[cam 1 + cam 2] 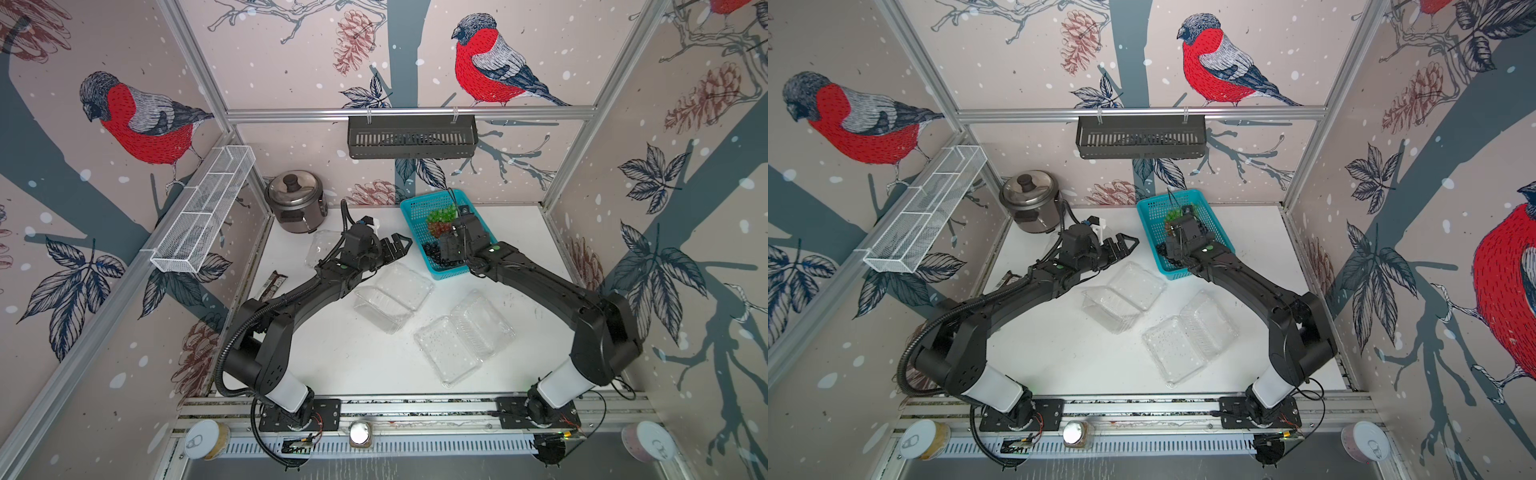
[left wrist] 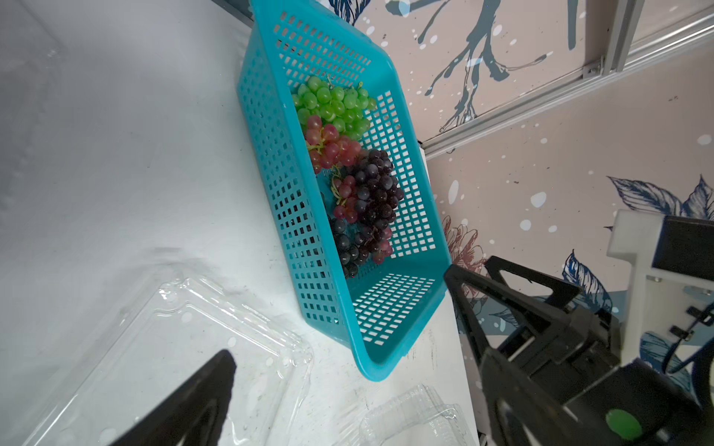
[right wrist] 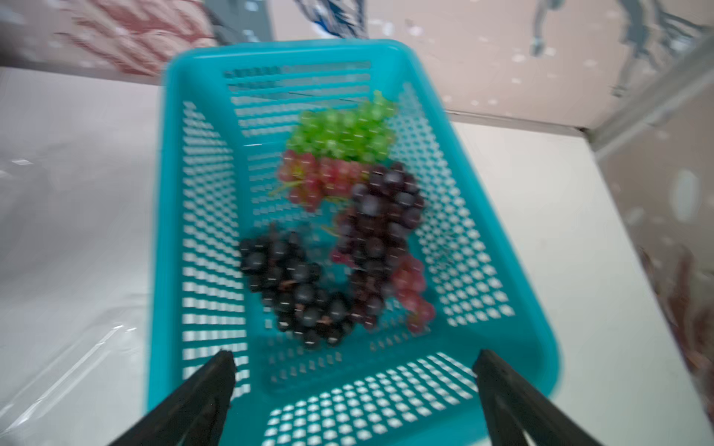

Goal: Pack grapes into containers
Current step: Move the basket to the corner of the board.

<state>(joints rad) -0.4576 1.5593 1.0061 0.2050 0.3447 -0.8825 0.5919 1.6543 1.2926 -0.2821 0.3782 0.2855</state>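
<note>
Spread wide and empty, the right end effector (image 3: 353,353) hovers over the near end of the turquoise perforated plastic basket (image 3: 164,231), where glossy green, red and dark purple grapes (image 3: 371,216) lie strung ahead along its length, nearer this arm than the open, empty left end effector (image 1: 397,248) by the clear plastic clamshell containers (image 1: 405,286) on the white counter (image 1: 332,357).

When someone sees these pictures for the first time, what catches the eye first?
The big red-breasted birds on the walls stand out first. Then the turquoise basket at the far side of the table, holding green, red and dark grapes, with the right claw open above it. Two clear containers lie open mid-table.
</note>
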